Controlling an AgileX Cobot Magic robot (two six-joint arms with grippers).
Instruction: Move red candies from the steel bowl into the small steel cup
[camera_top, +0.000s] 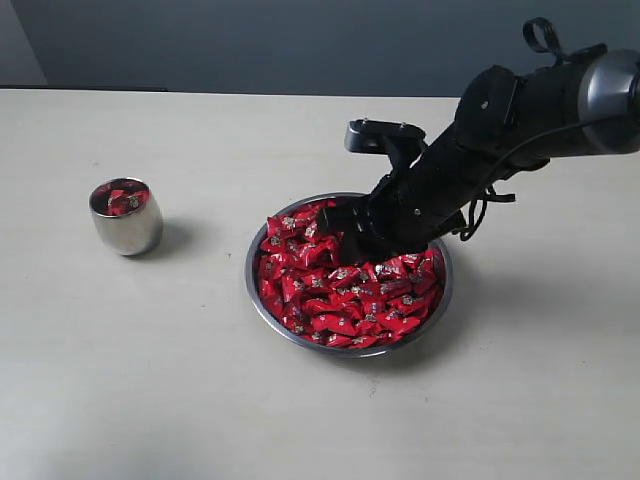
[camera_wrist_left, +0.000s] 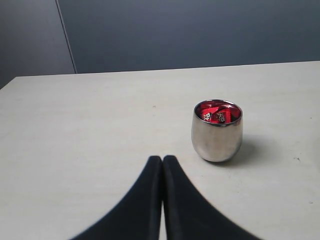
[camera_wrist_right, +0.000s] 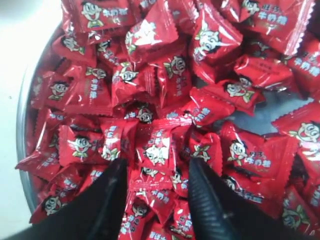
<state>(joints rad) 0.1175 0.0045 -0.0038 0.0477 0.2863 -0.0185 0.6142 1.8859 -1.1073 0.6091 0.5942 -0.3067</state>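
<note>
the right gripper (camera_wrist_right: 157, 175) stands with jaws apart over the red candies (camera_wrist_right: 165, 75) heaped in the steel bowl (camera_top: 250, 290) mid-worktop (camera_top: 150, 390). best to straddle one candy, close gently and lift straight up. the small steel cup (camera_top: 126, 225) sits toward the left edge, with the left gripper (camera_wrist_left: 162, 165) pressed together nearby.

I see a pale beige tabletop (camera_top: 150, 380) meeting a plain blue-grey wall (camera_top: 300, 45); a vertical seam (camera_wrist_left: 66, 37) splits the wall, and the light is soft.
</note>
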